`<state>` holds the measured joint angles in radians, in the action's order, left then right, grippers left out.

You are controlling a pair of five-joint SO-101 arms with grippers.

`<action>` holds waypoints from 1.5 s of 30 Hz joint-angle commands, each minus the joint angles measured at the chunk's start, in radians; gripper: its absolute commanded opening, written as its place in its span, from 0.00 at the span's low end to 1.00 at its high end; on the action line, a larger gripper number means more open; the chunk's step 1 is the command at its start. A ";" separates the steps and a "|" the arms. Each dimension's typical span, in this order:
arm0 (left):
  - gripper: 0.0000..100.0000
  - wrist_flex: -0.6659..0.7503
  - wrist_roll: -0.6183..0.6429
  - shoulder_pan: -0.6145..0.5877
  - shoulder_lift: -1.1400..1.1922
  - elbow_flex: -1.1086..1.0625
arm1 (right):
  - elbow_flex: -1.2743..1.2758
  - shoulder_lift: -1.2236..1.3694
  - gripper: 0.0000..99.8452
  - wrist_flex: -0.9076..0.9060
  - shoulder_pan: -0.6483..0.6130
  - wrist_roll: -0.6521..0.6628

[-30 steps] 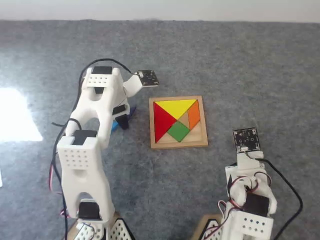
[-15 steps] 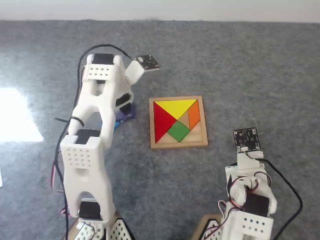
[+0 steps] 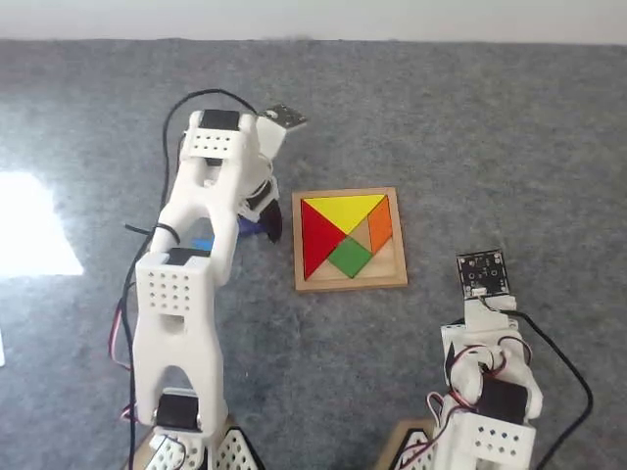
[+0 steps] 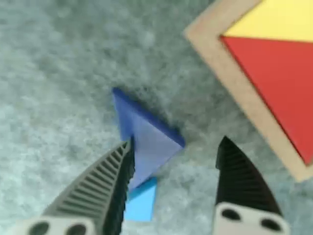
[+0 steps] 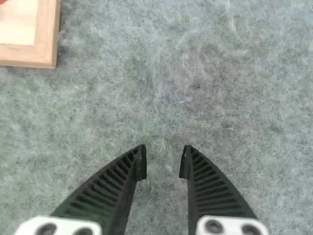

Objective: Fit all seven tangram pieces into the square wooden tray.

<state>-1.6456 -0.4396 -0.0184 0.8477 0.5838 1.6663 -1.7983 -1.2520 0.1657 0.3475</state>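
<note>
The square wooden tray (image 3: 350, 282) lies mid-table and holds a yellow triangle (image 3: 343, 210), a red triangle (image 3: 317, 243), a green square (image 3: 349, 258) and an orange piece (image 3: 380, 230). Its lower right corner is bare wood. My left gripper (image 4: 177, 143) stands open just left of the tray, low over the carpet. A dark blue triangle (image 4: 146, 137) sits between its fingers, against one of them. A light blue piece (image 4: 141, 201) lies just left of it, also visible as a light blue piece (image 3: 203, 243) from above. My right gripper (image 5: 164, 151) is narrowly open over bare carpet.
The tray's corner (image 5: 29, 46) lies well ahead of the right gripper. The right arm (image 3: 487, 382) sits folded at the near right. Grey carpet covers the table, with a bright patch of light (image 3: 29, 235) at the left.
The left arm has swung right toward the tray, and the dark blue triangle has shifted slightly with it. The light blue piece is still partly covered. The right arm has kept still.
</note>
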 commanded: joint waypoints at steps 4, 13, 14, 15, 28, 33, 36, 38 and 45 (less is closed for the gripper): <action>0.27 -0.002 -0.029 -0.051 0.037 0.110 | 0.017 -0.004 0.13 0.002 -0.004 0.008; 0.17 -0.009 -0.029 -0.035 0.127 0.108 | 0.017 -0.004 0.13 0.002 -0.005 0.009; 0.15 -0.018 -0.029 -0.034 0.129 0.111 | 0.017 -0.004 0.13 0.002 -0.005 0.009; 0.14 -0.023 -0.029 -0.029 0.129 0.111 | 0.017 -0.004 0.13 0.002 -0.005 0.009; 0.07 -0.060 0.041 0.015 0.112 0.150 | 0.017 -0.004 0.13 0.002 -0.005 0.009; 0.07 -0.112 0.077 0.014 0.002 0.217 | 0.017 -0.004 0.13 0.002 -0.005 0.009; 0.07 -0.112 0.107 0.040 -0.092 0.168 | 0.017 -0.004 0.13 0.002 -0.005 0.009; 0.07 -0.112 0.132 0.071 -0.152 0.097 | 0.017 -0.004 0.13 0.004 -0.005 0.009; 0.07 -0.087 0.381 0.270 -0.358 -0.108 | 0.017 -0.004 0.13 0.004 -0.005 0.008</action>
<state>-1.7177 -0.2294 0.1304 0.6544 0.5286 1.6663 -1.7983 -1.2520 0.1657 0.3475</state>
